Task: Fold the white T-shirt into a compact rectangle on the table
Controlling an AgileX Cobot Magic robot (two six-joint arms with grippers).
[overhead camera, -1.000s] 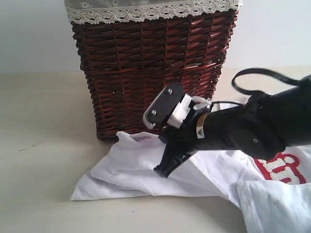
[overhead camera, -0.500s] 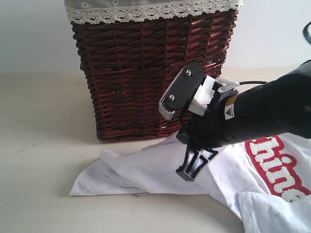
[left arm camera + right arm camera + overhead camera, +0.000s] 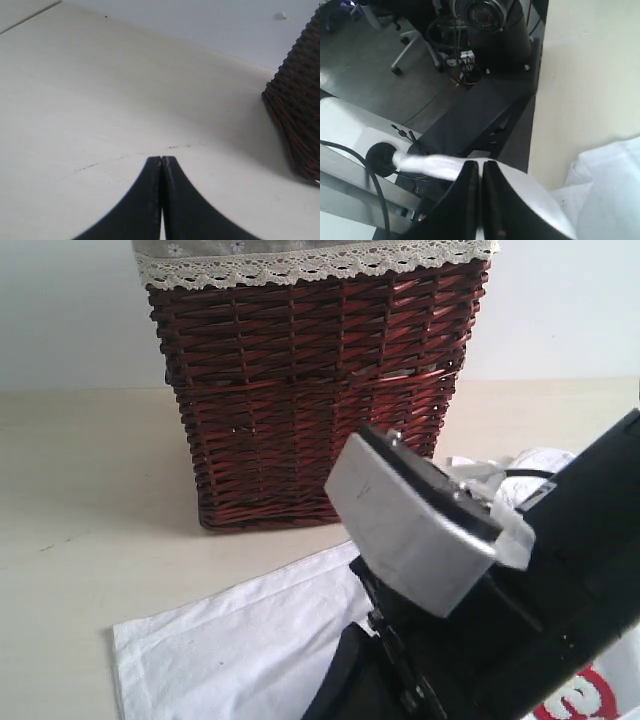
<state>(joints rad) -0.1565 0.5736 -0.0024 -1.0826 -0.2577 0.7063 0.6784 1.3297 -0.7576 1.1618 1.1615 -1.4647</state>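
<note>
Exterior view: the black right arm (image 3: pixel 540 620) fills the foreground, slanting down over the white T-shirt (image 3: pixel 230 650), which lies flat on the tabletop (image 3: pixel 80 490) before a wicker basket (image 3: pixel 310 390); its red lettering (image 3: pixel 572 706) is cut off and unreadable. Left wrist view: the left tool (image 3: pixel 161 159), tips pressed together, hangs over the tabletop near the basket. Right wrist view: the right tool (image 3: pixel 480 162), likewise pressed together, points past the tabletop's edge, the T-shirt rumpled alongside.

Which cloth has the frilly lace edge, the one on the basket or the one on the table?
The grey liner over the basket top: white lace runs along its edge. The white T-shirt on the table has a plain edge.
</note>
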